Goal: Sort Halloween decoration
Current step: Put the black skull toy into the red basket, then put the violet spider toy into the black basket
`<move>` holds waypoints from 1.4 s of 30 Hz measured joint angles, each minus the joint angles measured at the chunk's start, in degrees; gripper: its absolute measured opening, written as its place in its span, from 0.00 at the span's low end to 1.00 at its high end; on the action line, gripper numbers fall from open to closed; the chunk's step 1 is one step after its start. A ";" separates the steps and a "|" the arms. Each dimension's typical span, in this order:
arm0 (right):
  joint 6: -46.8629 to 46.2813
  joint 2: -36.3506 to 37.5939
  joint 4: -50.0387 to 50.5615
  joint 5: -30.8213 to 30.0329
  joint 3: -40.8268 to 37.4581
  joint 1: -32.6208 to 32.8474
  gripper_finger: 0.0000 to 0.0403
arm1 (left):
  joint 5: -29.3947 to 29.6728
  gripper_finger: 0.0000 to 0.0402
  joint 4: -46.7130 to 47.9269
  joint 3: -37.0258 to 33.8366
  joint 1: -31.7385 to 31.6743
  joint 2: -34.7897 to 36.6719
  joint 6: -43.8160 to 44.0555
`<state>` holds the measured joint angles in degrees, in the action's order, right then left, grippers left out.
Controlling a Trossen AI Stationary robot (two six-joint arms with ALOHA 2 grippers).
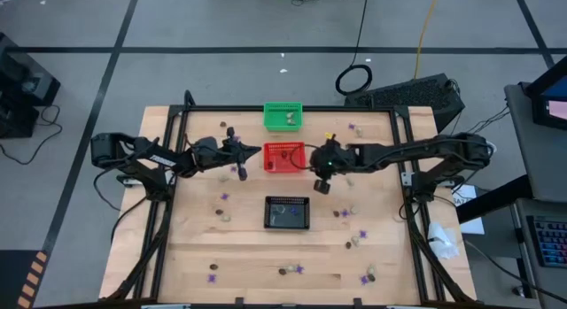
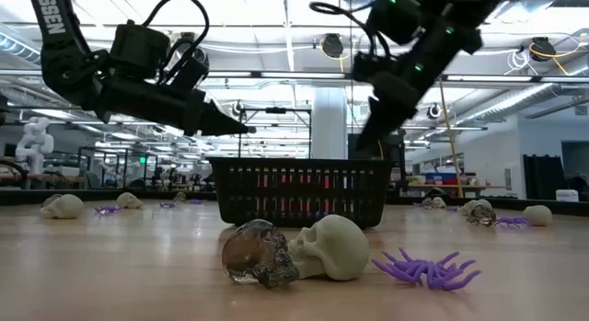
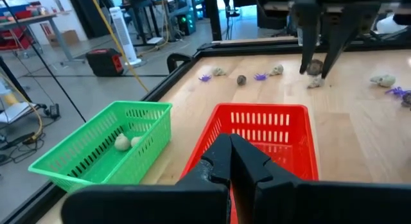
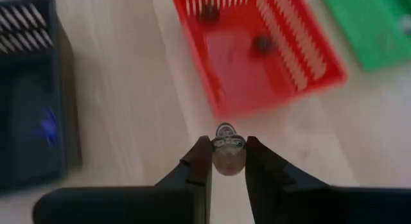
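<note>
The surface (image 1: 257, 247) is pale wood inside a black frame, standing on a grey floor crossed by dark tape lines. Purple, cream and dark brown trinkets (image 1: 359, 240) lie scattered over it, most toward the near side and the right. A green basket (image 1: 283, 116) sits at the far edge holding two cream pieces, a red basket (image 1: 284, 156) just nearer, a black basket (image 1: 288, 213) nearer still. The right tool (image 4: 228, 161) hangs just right of the red basket, pinching a see-through trinket (image 4: 227, 153). The left tool (image 3: 230, 161), fingers pressed together and empty, hovers at the red basket's left edge. Beyond lies an open workshop with ceiling lights and benches.
</note>
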<state>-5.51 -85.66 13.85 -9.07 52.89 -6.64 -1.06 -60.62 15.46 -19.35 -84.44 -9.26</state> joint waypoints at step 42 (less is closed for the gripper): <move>5.97 -20.16 10.93 1.79 27.25 -6.58 0.28 | -0.22 0.00 0.04 0.02 0.00 0.00 -0.13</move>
<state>0.46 -105.83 24.78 -7.28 80.14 -13.22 -1.28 -60.58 15.49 -19.35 -84.44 -9.39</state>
